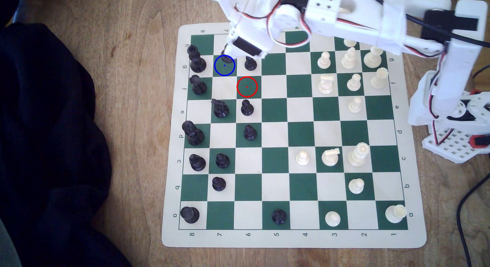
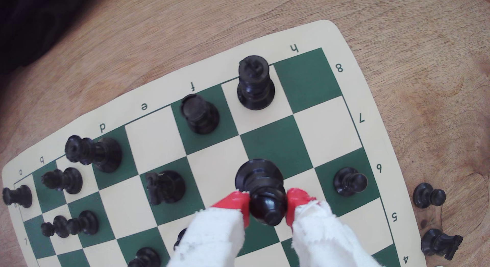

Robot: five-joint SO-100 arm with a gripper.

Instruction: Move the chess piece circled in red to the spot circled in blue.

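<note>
The hand [image 2: 267, 206] has its red-tipped, cloth-wrapped fingers [image 2: 233, 203] closed on the black bishop [image 2: 265, 195], gripping it near the top. In the exterior view the bishop's base [image 1: 227, 59] sits at the far edge of the blue-ringed square [image 1: 224, 70]; whether it touches the board is unclear. Just beside the hand stands a black pawn [image 1: 250, 63]. The red-ringed square [image 1: 247, 86] lies bare nearby. Further out, the green-and-cream chess mat [image 1: 275, 237] rests on a wooden desk [image 1: 132, 57], with dark cloth [image 1: 47, 139] beyond.
</note>
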